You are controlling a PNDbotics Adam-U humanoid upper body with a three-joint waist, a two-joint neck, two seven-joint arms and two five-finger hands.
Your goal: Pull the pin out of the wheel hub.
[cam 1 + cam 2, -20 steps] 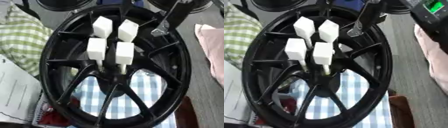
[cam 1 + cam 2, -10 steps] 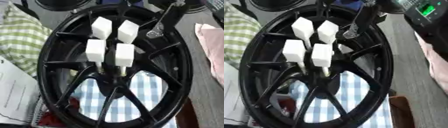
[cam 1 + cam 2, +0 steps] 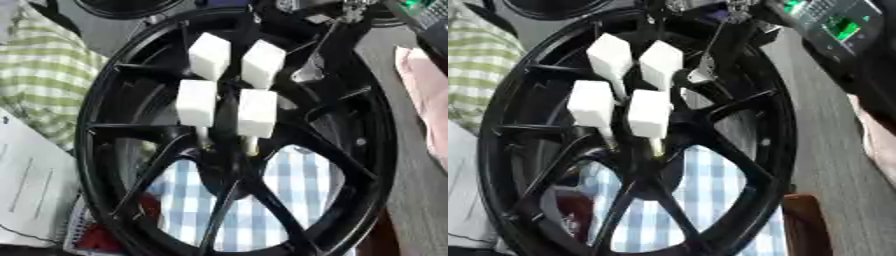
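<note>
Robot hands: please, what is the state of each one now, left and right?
Left robot hand: not in view.
Right robot hand: reaching down from the top toward the upper white pins; open or closed cannot be told.

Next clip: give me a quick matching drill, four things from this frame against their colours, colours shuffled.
Things:
1. wheel hub
2. pin heads
3. cloth under the spokes
4. cloth at the left edge

Colours:
A. green and white check
B. white
C. black
D. blue and white check

Pairs: 1-C, 2-B, 3-D, 4-A
</note>
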